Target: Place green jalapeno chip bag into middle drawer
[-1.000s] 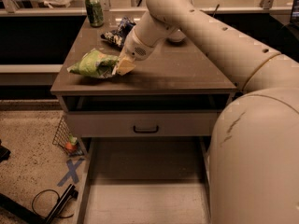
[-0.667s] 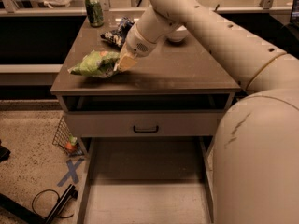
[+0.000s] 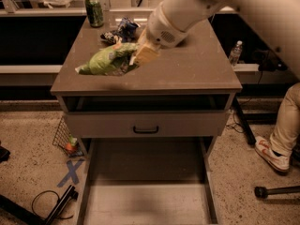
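Note:
The green jalapeno chip bag [image 3: 108, 60] is light green and glossy and hangs just over the left part of the brown cabinet top [image 3: 197, 64], with a shadow under it. My gripper [image 3: 140, 56] is shut on the bag's right end, reaching in from the upper right. The middle drawer [image 3: 145, 203] is pulled out wide open at the bottom of the view, with a pale flat floor and thin side walls. It lies below and in front of the bag.
A green can [image 3: 94, 11] and a dark blue-and-white bag [image 3: 121, 29] sit at the back of the top. The drawer front with a black handle [image 3: 146, 130] is above the open drawer. A person's leg and shoe [image 3: 274, 153] are at right, a wire basket [image 3: 64, 139] at left.
The bag has come up off the cabinet top and moved a little to the right with my gripper. The arm has moved, so it fills less of the right side.

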{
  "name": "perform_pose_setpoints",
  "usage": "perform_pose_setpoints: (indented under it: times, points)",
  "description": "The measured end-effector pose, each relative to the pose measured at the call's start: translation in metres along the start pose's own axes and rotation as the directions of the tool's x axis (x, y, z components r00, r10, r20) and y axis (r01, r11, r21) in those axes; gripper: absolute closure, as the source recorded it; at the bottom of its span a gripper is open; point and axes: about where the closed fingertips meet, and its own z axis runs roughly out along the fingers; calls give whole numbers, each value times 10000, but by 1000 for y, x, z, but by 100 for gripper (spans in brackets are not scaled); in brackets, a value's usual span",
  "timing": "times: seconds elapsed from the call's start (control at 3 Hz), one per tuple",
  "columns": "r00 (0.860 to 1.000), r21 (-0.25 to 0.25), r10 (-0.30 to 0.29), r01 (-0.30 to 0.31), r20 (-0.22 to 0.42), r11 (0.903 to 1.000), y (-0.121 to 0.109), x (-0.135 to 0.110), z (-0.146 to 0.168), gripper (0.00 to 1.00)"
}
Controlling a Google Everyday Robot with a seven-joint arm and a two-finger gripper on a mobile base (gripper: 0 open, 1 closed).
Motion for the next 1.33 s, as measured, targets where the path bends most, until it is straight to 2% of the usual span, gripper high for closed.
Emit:
perform_pose_setpoints:
  times: [0.33,0.67,1.0,1.33]
  points:
    - [9975,687,519,-486,-471,9965,53,14,-48,100]
    - [9661,481,1597,-1530,-2030,9871,110,72,-46,100]
    - [8597,224,2914,-3111,-4196,9501,147,149,-26,100]
    - [8610,212,2891,-3089,-4185,9509,147,148,-26,100]
